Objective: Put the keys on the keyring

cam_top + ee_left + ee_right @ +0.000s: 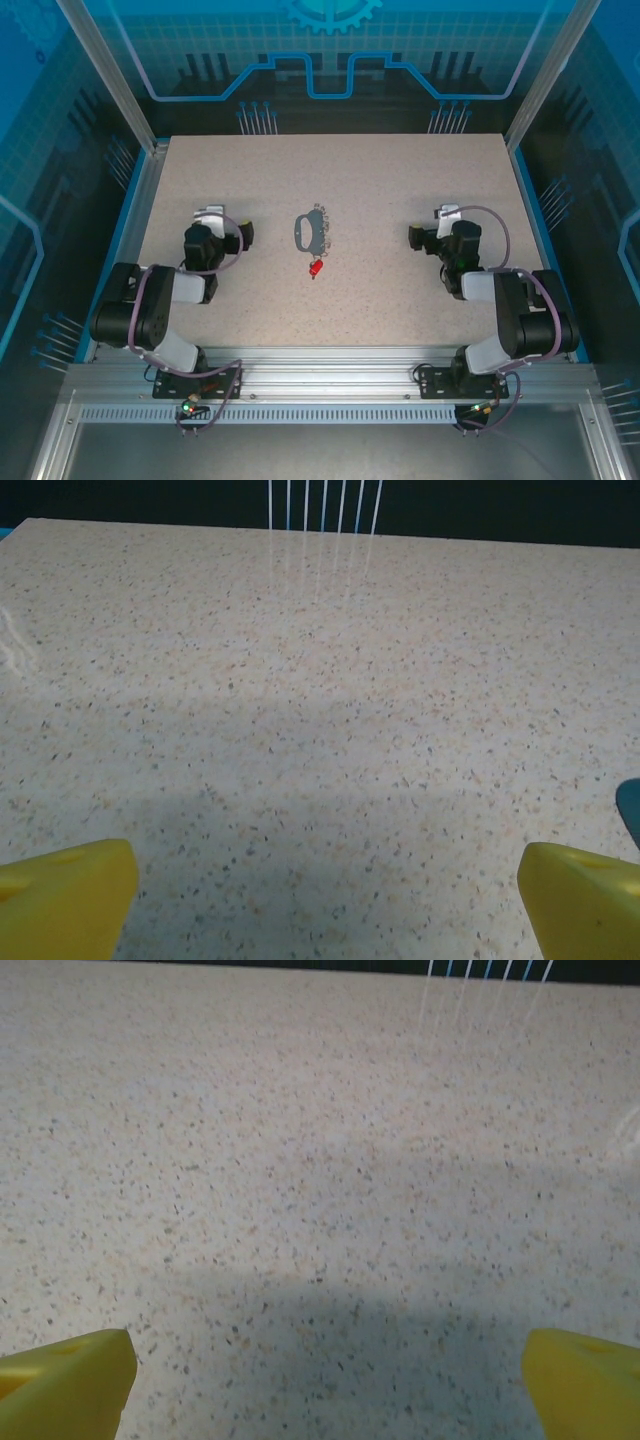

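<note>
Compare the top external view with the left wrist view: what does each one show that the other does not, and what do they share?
Top external: the whole keyring, the red key close beside it on the near side, and the right gripper. Left wrist: the yellow fingertips of the left gripper up close, spread wide with nothing between them, and the fine speckles of the surface. Shared: the beige table and the left gripper.

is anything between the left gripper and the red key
Nothing visible: bare table lies between the left gripper and the key, which sits just on the near side of the keyring.
</note>
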You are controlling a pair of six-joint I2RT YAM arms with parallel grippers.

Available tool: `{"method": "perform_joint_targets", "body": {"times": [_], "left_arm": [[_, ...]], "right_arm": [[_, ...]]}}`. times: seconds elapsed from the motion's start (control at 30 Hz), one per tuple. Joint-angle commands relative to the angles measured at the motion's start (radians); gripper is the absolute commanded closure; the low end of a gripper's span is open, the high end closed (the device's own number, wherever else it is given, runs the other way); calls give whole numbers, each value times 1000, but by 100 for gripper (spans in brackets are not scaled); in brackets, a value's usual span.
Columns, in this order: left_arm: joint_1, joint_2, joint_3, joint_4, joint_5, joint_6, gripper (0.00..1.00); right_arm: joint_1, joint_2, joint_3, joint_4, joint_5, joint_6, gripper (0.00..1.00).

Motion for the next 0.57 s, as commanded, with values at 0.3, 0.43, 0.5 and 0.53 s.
{"method": "perform_joint_targets", "body": {"times": [0.3, 0.43, 0.5, 0.53], "left_arm": [[27, -10, 12, -28, 62, -8, 1], [27, -10, 12, -29, 63, -8, 1], [27, -10, 12, -29, 61, -8, 1], [27, -10, 13, -30, 61, -6, 1]], "right_arm": [[32, 9, 17, 22, 23, -32, 0], [32, 11, 24, 12, 20, -33, 0], [32, 10, 19, 16, 17, -33, 0], [32, 9, 19, 17, 15, -34, 0]]}}
